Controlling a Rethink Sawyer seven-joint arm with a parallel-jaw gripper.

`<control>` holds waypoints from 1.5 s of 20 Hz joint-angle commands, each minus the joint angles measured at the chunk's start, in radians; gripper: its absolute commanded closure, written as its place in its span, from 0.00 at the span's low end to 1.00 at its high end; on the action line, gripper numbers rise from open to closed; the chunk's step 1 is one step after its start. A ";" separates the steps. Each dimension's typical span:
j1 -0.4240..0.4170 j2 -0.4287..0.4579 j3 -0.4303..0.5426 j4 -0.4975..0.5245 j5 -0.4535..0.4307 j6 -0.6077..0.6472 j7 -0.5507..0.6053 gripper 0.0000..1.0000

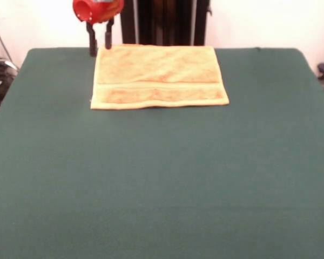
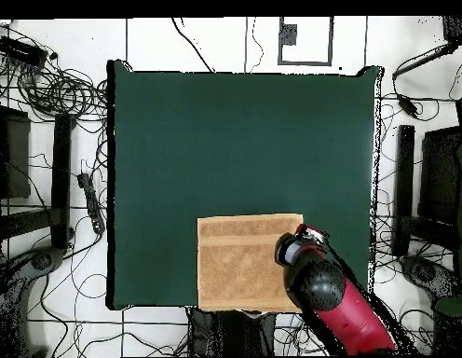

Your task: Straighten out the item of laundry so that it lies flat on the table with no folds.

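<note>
I see the orange-yellow towel (image 1: 159,76) lying flat on the green desk (image 1: 162,183), close to the robot's side. A woven band runs along one edge. The pincer (image 1: 100,46) hangs just beside a far corner of the towel, its two dark fingers (image 1: 92,43) spread apart, pinching nothing.

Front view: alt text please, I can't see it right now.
An orange-yellow towel lies spread on the green table near its far edge. The red gripper hangs, fingers apart, at the towel's far left corner.
</note>
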 commanded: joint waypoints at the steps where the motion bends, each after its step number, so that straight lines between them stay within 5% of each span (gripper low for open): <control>1: 0.036 0.095 0.204 0.099 0.128 -0.094 0.337 0.00; 16: -0.029 0.037 0.211 0.001 0.137 -0.035 0.164 0.00; 23: 0.271 0.207 -0.098 -0.194 0.333 0.111 0.168 0.00; 27: 0.371 0.312 -0.115 -0.281 0.453 0.154 0.234 0.00; 30: 0.361 0.318 -0.055 -0.293 0.499 0.132 0.248 0.00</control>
